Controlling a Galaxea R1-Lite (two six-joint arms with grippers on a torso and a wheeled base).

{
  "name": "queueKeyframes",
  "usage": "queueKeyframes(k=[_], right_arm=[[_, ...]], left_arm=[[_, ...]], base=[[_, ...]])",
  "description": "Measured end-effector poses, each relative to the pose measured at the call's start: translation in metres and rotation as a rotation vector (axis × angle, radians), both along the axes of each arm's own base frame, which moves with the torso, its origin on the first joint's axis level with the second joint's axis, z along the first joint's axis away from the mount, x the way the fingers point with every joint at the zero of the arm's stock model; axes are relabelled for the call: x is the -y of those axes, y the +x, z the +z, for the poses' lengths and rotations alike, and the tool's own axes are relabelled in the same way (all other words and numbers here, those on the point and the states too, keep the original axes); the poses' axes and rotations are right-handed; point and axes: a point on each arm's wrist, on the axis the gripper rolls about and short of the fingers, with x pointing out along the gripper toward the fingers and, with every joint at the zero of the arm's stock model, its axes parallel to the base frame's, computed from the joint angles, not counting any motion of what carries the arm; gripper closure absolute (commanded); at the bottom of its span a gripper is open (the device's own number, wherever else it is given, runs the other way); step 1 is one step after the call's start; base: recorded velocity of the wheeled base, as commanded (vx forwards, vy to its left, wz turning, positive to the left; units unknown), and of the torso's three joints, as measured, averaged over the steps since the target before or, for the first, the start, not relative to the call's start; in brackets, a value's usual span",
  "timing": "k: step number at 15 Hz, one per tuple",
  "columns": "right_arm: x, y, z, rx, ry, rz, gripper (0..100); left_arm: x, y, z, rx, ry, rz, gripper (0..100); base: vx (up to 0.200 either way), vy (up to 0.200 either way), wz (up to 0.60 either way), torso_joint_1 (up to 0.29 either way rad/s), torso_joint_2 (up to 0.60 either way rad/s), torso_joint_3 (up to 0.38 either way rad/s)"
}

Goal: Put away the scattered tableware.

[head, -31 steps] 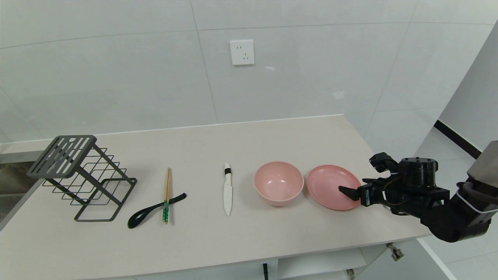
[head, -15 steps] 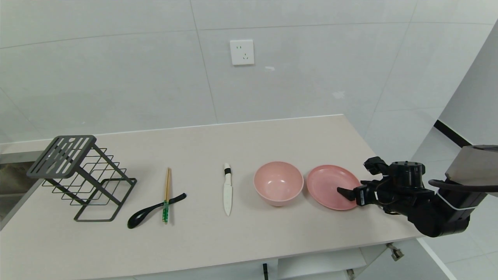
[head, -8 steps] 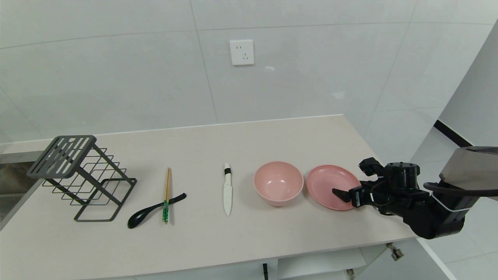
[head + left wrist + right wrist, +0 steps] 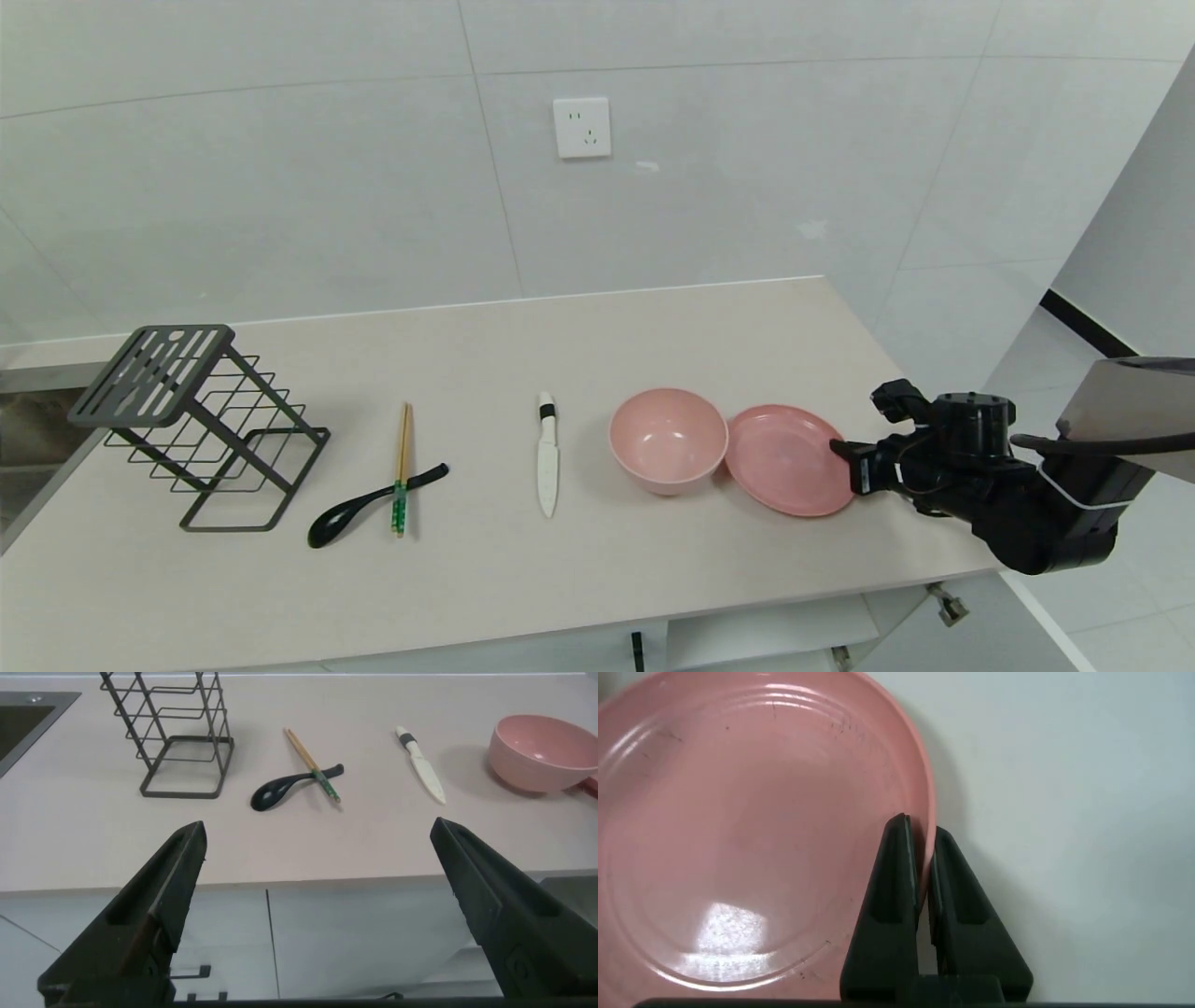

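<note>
The right gripper (image 4: 920, 833) holds the round pink plastic plate (image 4: 782, 459) by its right rim: the 2 black fingers are nearly together, 1 on the inner side of the rim and 1 on the outer side. The plate is on the beige countertop (image 4: 579, 569), near the right end, and its left edge meets the side of the round pink plastic bowl (image 4: 667, 439); it is not possible to tell if the plate rests flat or is a little tilted. To the left of the bowl lies the white knife with a black band on the handle (image 4: 546, 457), apart from the other things. Further left, the pair of wooden chopsticks with green bands (image 4: 401, 465) lies across the handle of the black spoon (image 4: 369, 506). The dark metal wire rack (image 4: 201, 425) stands upright at the left end of the countertop. The left gripper (image 4: 316, 833) hangs in front of the countertop edge, above its level, with its jaws wide apart and nothing between them.
</note>
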Motion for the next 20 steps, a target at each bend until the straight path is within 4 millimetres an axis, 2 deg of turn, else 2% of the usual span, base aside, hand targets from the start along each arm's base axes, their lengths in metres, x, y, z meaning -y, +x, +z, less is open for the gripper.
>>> queueKeyframes(k=[3,6,9,12,15,17,18,20], right_arm=[[0.002,0.0,0.011,0.021,-0.002,-0.009,100],[-0.001,-0.006,0.045,0.099,0.002,-0.005,100],[0.0,-0.029,0.086,0.206,0.014,-0.002,100],[0.003,-0.061,0.11,0.284,0.03,-0.002,100],[0.006,-0.086,0.124,0.337,0.039,-0.003,100],[0.008,-0.105,0.127,0.406,0.047,-0.004,100],[0.009,-0.111,0.123,0.4,0.05,-0.004,100],[0.004,-0.118,0.12,0.381,0.073,0.01,100]], left_arm=[[0.0,0.0,0.0,0.0,0.0,0.0,0],[0.0,0.0,0.0,-0.001,0.004,0.0,0],[0.0,0.0,0.0,-0.001,0.007,-0.001,0],[0.0,0.0,0.0,-0.001,0.007,-0.001,0],[0.0,0.0,0.001,0.013,0.012,-0.008,0],[0.0,-0.002,0.018,0.179,0.032,-0.006,0],[0.0,-0.003,0.024,0.235,0.031,-0.008,0],[0.002,-0.005,0.032,0.316,0.033,-0.079,0]], base=[[0.0,0.0,0.0,0.0,0.0,0.0],[0.0,0.0,0.0,0.0,0.0,0.0],[0.0,0.0,0.0,0.0,0.0,0.0],[0.0,0.0,0.0,0.0,0.0,0.0],[0.0,0.0,0.0,0.0,0.0,0.0],[0.0,0.0,0.0,0.0,0.0,0.0],[0.0,0.0,0.0,0.0,0.0,0.0],[0.0,0.0,0.0,0.0,0.0,0.0]])
